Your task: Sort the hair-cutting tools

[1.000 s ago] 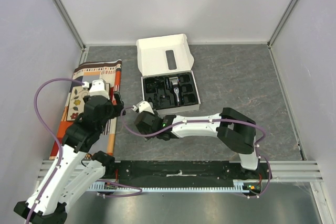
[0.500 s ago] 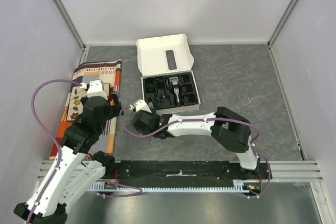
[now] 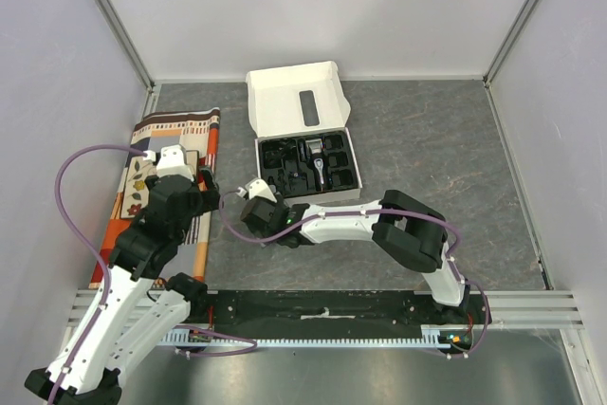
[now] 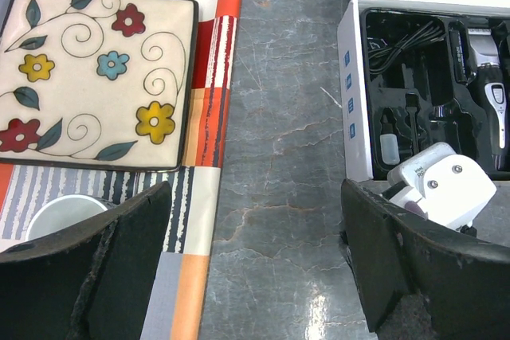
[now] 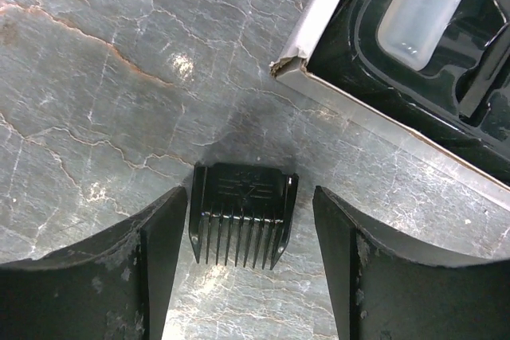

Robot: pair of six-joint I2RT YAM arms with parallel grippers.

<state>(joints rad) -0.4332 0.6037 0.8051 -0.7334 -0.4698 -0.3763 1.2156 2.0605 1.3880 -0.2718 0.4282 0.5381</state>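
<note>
Now I see right gripper (image 5: 249, 232) spread astride toothed black comb guard (image 5: 242, 197), untouched; cardboard box (image 5: 374, 113) corner close on far side; left gripper (image 4: 255, 236) agape, empty.

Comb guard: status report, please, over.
Left gripper open, empty. Right gripper open, straddling comb guard on table. White box corner close by, not blocking.

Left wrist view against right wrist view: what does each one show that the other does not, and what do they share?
Only left wrist: flowered plate, white cup, striped cloth, clipper and coiled cable in the tray. Only right wrist: comb guard, lying on the grey table outside the white box. Both: that table, that box, and a small pale bottle in the tray.
</note>
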